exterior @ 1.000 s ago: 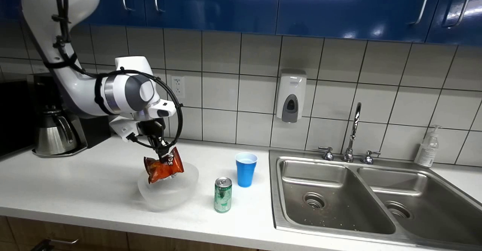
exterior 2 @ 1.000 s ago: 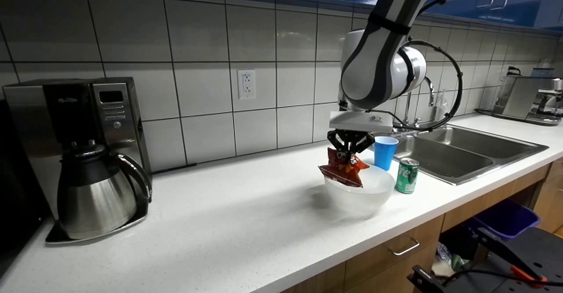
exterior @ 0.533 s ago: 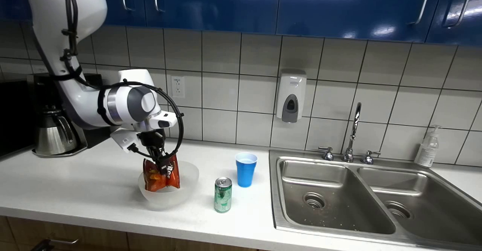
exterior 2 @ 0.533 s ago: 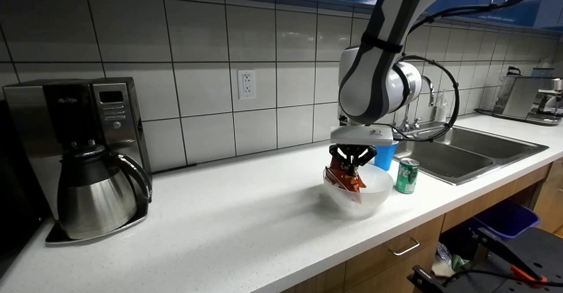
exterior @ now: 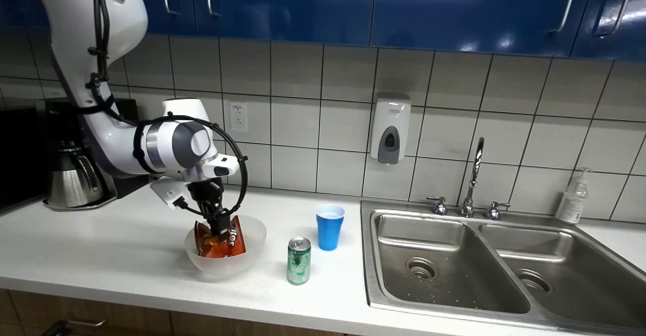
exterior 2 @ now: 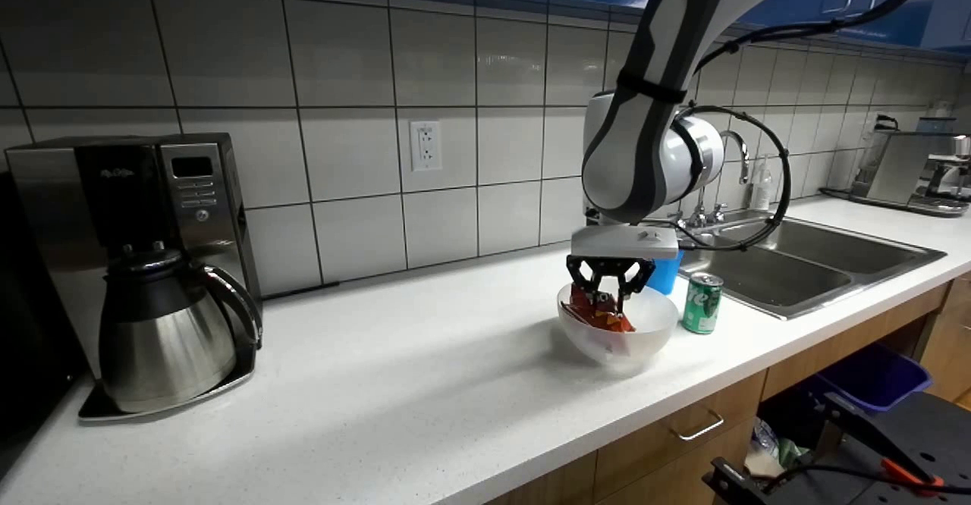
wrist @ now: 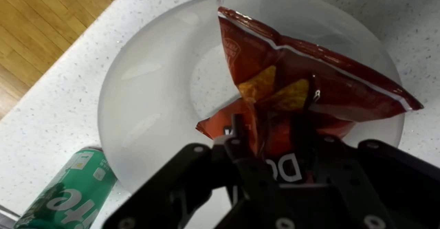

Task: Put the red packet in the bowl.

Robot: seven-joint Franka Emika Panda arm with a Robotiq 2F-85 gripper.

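Note:
The red packet (exterior: 213,247) stands tilted inside the translucent whitish bowl (exterior: 256,242), its upper part near the rim. Both also show in an exterior view, the packet (exterior 2: 607,321) leaning to one side of the bowl (exterior 2: 648,342). My gripper (exterior 2: 608,308) reaches down into the bowl with its fingers spread apart, around the packet. In the wrist view the gripper (wrist: 270,122) has a gap between its fingers, and the creased packet (wrist: 323,74) lies between and beyond them. The bowl (wrist: 147,84) is under it. The packet's lower part is partly hidden by the fingers.
A green-and-silver can (exterior: 299,263) stands close to the bowl, also in the wrist view (wrist: 75,187). A blue cup (exterior: 329,227) stands behind it. A steel sink (exterior: 369,255) lies beyond them. A coffee maker (exterior 2: 205,209) stands at the counter's far end.
The arm has moved down, bringing the packet from above the rim into the bowl. The fingers, shut on the packet before, have now spread apart.

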